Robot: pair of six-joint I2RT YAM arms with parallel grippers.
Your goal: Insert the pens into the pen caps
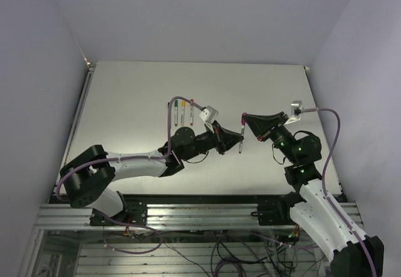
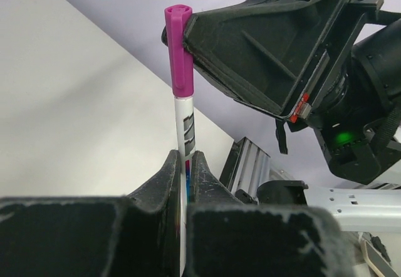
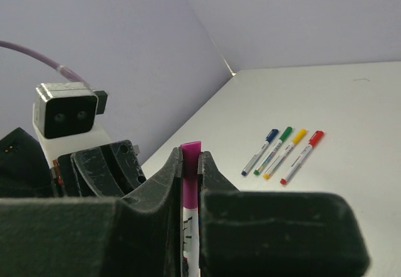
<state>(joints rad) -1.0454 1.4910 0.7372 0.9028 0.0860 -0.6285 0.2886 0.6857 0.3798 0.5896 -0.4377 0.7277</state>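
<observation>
A white pen (image 2: pixel 187 126) stands upright between my two grippers above the table, a magenta pen cap (image 2: pixel 178 51) seated on its top end. My left gripper (image 2: pixel 186 156) is shut on the pen's barrel; from above this gripper (image 1: pixel 239 137) is near the table's middle. My right gripper (image 3: pixel 190 153) is shut on the magenta cap (image 3: pixel 190 164) and meets the left one from the right (image 1: pixel 245 120). Several other pens lie side by side on the table, with blue (image 3: pixel 260 152), green (image 3: pixel 274 150), yellow (image 3: pixel 286 153) and red (image 3: pixel 302 156) caps on them.
The capped pens (image 1: pixel 180 110) lie in a row behind my left arm, near the table's centre. The grey table (image 1: pixel 125 95) is walled on three sides. An aluminium rail (image 1: pixel 200 214) runs along the near edge by the arm bases.
</observation>
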